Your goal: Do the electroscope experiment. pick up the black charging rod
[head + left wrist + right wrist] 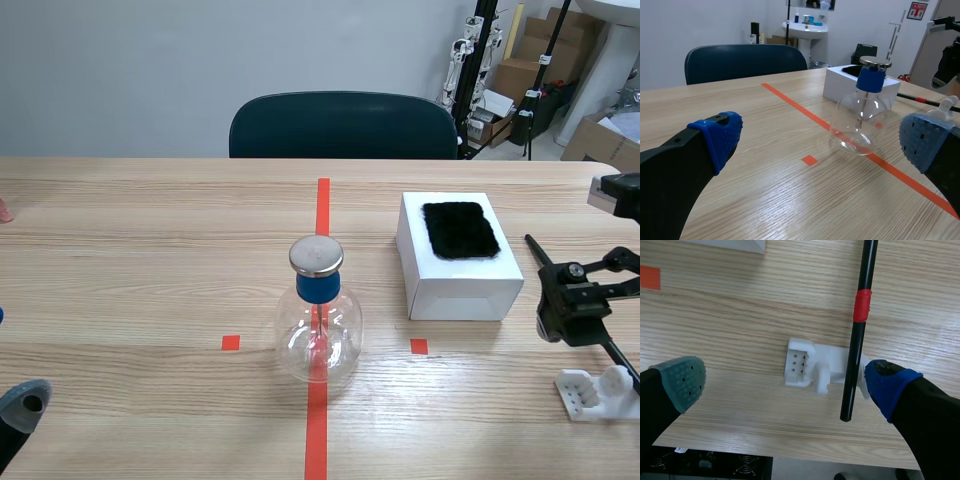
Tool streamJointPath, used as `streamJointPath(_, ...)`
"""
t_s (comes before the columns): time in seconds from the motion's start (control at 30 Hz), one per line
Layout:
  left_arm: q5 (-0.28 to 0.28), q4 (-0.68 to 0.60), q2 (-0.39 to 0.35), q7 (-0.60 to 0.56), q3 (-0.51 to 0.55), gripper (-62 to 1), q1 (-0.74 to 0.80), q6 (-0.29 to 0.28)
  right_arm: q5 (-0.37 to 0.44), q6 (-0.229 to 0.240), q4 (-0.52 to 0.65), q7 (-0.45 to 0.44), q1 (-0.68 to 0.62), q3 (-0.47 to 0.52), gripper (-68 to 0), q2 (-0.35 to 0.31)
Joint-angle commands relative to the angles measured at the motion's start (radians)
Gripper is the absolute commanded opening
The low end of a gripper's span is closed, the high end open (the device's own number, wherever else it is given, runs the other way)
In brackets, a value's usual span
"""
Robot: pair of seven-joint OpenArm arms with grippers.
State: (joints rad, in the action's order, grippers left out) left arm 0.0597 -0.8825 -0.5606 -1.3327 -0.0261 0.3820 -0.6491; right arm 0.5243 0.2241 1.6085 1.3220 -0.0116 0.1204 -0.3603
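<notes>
The black charging rod (857, 340) is a slim, glossy black stick with a red band (861, 305) wrapped round it partway along. It lies across a small white stand (802, 362) near the edge of the bench (150, 250), with its near end jutting just past the stand. Whether its far end touches the bench is hard to judge. The right hand (785, 385) hangs above it, released, fingers spread wide, the rod just inside the blue-padded one. The left hand (822, 140) is likewise released, low over the bench, with the glass electroscope flask (860, 120) ahead of it.
</notes>
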Motion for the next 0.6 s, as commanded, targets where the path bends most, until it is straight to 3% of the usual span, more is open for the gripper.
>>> streamJointPath(0.0, -0.01, -0.013, 0.002, -0.01, 0.002, 1.4, -0.009, -0.001, -0.001, 0.0, -0.014, -0.006, 0.029, 0.008, 0.4, -0.02)
streamJointPath(0.47, 0.045, 0.014, 0.014, -0.002, -0.027, 1.4, -0.043, 0.06, -0.14, 0.001, -0.272, -0.109, 0.196, 0.009, 0.4, -0.014)
streamJointPath(0.57, 0.09, 0.014, 0.014, -0.004, -0.04, 1.4, -0.053, 0.055, -0.159, 0.008, -0.323, -0.129, 0.236, 0.009, 0.4, -0.014)
